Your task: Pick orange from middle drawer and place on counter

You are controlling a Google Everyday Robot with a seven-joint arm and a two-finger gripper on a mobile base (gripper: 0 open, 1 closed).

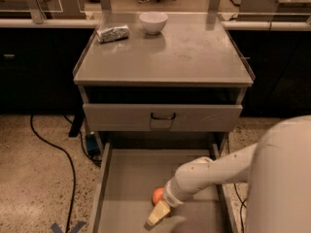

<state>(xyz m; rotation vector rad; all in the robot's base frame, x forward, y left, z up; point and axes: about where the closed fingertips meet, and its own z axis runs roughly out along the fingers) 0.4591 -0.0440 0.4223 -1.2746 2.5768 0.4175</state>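
So the middle drawer (125, 178) is sitting pulled all the way out at the bottom of the cabinet, and the orange (156, 195) is lying on its bare grey floor, toward the near end and roughly mid-width. Only its left part is showing, since the white arm (214, 171) is covering the rest. It's a round ball, so there's no long axis to call and it isn't pointing any way that I can make out.

The arm is reaching in from the right, angling down and left into the drawer. The gripper (159, 212) is hanging low in the drawer just below and right beside the orange, its pale yellowish tip slanting down-left. Honestly can't tell if it's open, closed or clamping the fruit, and whether it's touching is unclear too.

Up top, the counter (204, 57) is looking smudgy, carrying a white bowl (153, 22) at the back and a crinkled foil packet (113, 33) to its left. The upper drawer front (121, 116) with the black handle is sitting closed. A black cable (57, 148) is trailing over the floor on the left.
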